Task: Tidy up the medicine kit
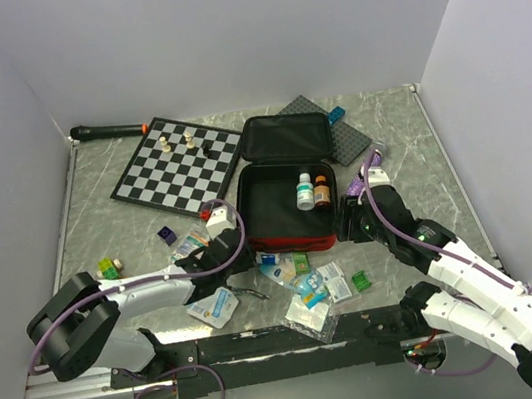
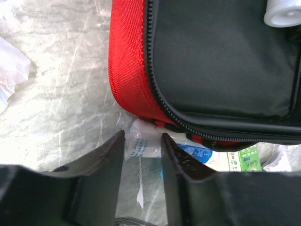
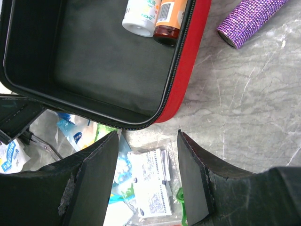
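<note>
Arms lay low over the grey marbled table (image 1: 408, 136), one on each side of the medicine kit (image 1: 278, 213), which sat open mid-table with its lid tipped back and its black lining showing. The left arm (image 1: 140, 295) stretched flat toward the kit's near left corner. The left gripper (image 2: 143, 136) faced the red wall, its fingers set either side of a small white packet (image 2: 141, 146) with blue print lying at the kit's base. Whether they pressed it or only flanked it could not be told. The right arm (image 1: 461, 280) bent toward the kit's near right corner. The right gripper (image 3: 148, 134) hung with fingers apart and nothing between them, above loose packets (image 1: 305, 284) scattered before the kit's front wall. A chessboard (image 1: 175, 168) lay left of the kit, a few pieces on it. Inside the kit, toward its right side, a white bottle (image 1: 305, 193) and an amber bottle (image 1: 321, 191) sat side by side. A purple glittery tube (image 3: 251, 21) lay just right of the kit.
</note>
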{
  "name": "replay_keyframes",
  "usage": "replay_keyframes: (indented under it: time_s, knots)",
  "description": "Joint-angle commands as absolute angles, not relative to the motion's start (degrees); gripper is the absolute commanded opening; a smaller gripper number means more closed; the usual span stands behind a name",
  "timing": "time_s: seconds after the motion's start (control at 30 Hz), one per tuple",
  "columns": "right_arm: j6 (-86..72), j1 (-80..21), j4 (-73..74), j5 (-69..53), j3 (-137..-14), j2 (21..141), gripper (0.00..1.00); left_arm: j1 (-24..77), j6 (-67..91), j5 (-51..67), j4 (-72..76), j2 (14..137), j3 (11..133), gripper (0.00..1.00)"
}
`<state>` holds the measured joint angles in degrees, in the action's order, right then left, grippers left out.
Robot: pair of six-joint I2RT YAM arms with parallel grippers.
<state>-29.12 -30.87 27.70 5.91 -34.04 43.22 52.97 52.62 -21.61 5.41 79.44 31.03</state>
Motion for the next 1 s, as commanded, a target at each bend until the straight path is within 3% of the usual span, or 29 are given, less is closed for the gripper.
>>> replay_keyframes:
  time_s: [0.0, 0.23, 0.4, 0.73, 0.97]
  knots:
    - [-29.79, -30.67, 27.16, 5.89, -33.84, 42.89, 0.60, 52.82, 51.94, -21.62, 5.01, 79.63, 29.36, 0.32]
    - [-29.97, -30.59, 26.98, 5.71, -34.10, 43.15, 0.60, 52.82, 52.29, -22.24, 2.82, 76.03, 27.86, 0.01]
    - [-30.06, -30.59, 26.81, 5.36, -34.28, 43.33, 0.60, 52.82, 52.56, -22.15, 0.19, 71.21, 26.98, 0.01]
    - [-29.97, -30.59, 26.02, 5.01, -34.45, 44.12, 0.60, 52.82, 47.47, -21.27, -6.94, 49.76, 30.31, 0.01]
    - [-29.44, -30.67, 26.19, 5.36, -35.60, 43.42, 0.60, 52.47, 31.14, -20.92, -5.28, 52.90, 41.82, 0.01]
